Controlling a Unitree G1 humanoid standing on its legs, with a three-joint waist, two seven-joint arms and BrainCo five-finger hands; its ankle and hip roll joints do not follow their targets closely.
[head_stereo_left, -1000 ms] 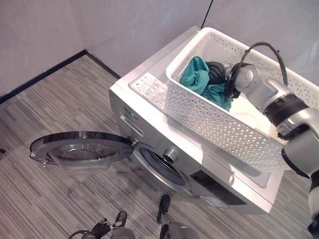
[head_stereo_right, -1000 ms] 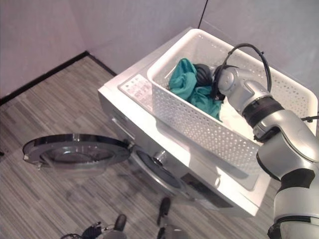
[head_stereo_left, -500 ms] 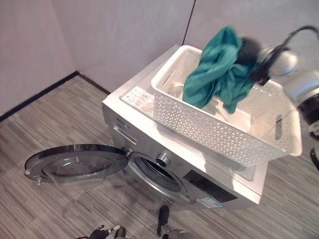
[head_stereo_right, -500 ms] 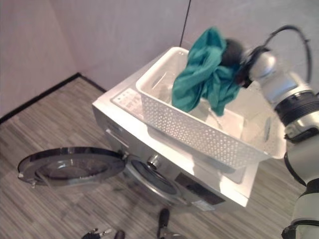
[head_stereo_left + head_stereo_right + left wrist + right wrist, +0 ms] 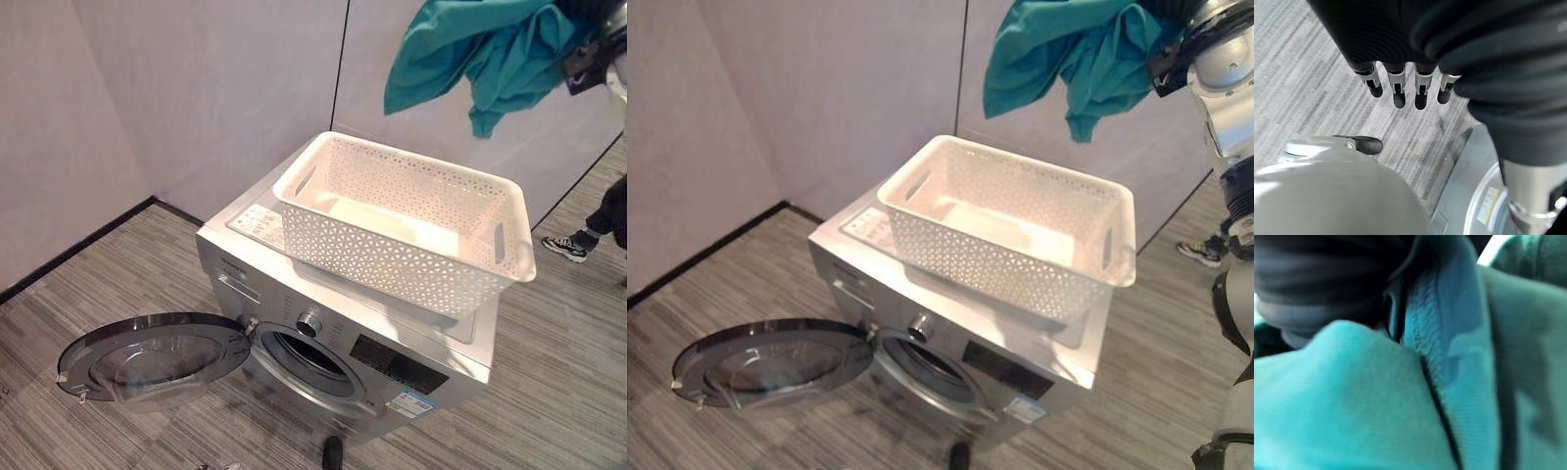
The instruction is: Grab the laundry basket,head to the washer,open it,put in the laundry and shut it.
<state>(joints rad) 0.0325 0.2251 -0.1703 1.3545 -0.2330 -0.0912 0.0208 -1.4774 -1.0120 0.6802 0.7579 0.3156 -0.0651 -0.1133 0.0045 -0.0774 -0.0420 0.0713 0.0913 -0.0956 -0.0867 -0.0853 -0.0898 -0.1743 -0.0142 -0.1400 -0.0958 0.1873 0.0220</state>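
The right hand (image 5: 1172, 29) is raised high near the wall, and a teal garment (image 5: 1068, 49) hangs from it in loose folds. Its fingers are buried in the cloth, so I cannot tell how they are set; in the right wrist view the teal fabric (image 5: 1425, 382) lies bunched right against the hand's dark cover. The garment dangles in the air, well above the basket and clear of it.

The left hand (image 5: 1405, 90) hangs low over the striped floor (image 5: 1317, 73), its fingers straight and side by side, holding nothing.

Below the raised cloth, the white laundry basket (image 5: 372, 255) sits on top of the washer (image 5: 294, 313), its perforated walls upright and its slotted handles at the two short ends. I see nothing lying in it. It takes up most of the washer's top, leaving a printed panel bare at the end nearer the corner of the room.

The washer's round door (image 5: 152, 354) is swung wide open to the robot's left, standing upright on its side hinge, and the dark drum opening (image 5: 309, 354) is exposed on the front. A round knob sits just above that opening.

A person's foot in a dark and white shoe (image 5: 563, 245) stands on the floor at the far right, beyond the washer.
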